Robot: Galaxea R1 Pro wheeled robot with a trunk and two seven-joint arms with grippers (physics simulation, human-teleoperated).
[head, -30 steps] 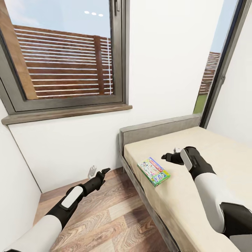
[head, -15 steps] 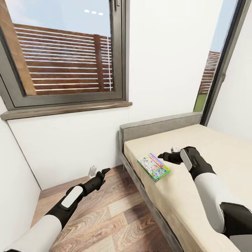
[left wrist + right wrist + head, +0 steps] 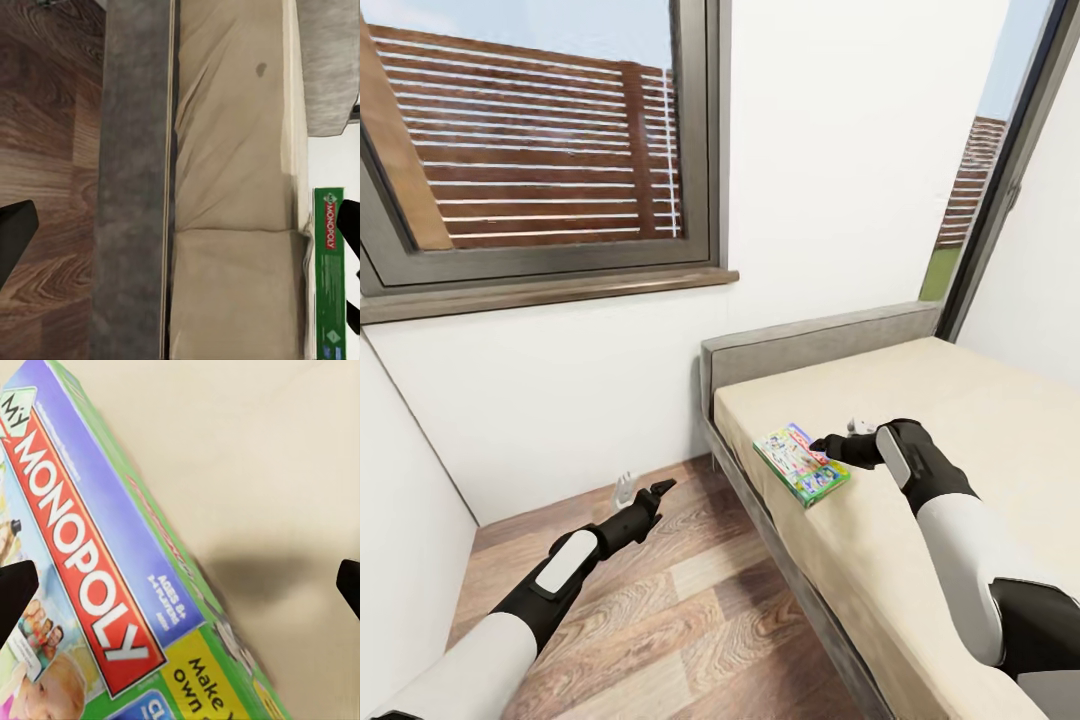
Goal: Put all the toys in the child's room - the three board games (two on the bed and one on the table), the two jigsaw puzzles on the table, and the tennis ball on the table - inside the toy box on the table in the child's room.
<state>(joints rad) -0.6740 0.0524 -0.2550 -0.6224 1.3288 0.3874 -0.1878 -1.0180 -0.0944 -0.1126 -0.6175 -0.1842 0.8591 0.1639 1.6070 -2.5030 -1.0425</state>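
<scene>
A flat rectangular green-edged "MONOPOLY" board game box (image 3: pixel 801 463) lies printed face up on the beige mattress of the low bed (image 3: pixel 960 420), close to the bed's left edge and a little short of the grey upholstered headboard (image 3: pixel 810 352) at the far end. In the right wrist view the same box (image 3: pixel 105 585) shows its red "MONOPOLY" banner on a blue band, with bare mattress beside it.

The black right hand (image 3: pixel 830 447) hovers over the mattress just to the right of the box, its fingertips at the box's right edge; whether they touch it cannot be told. In the right wrist view its two dark fingertips (image 3: pixel 15 592) sit at opposite edges of the picture, so the fingers are spread wide apart with nothing between them but box and mattress.

The black left hand (image 3: pixel 660 489) is held out low over the brown wood-plank floor (image 3: pixel 660 620), left of the bed's dark grey frame (image 3: pixel 780 560) and well apart from the box. Its fingers stand apart, one dark tip (image 3: pixel 13 240) showing at each side edge of the left wrist view, which looks at the side of the bed and the green edge of the box.

A grey-framed window (image 3: pixel 540 150) with a brown slatted fence behind it takes up the upper left part of the far white wall.
</scene>
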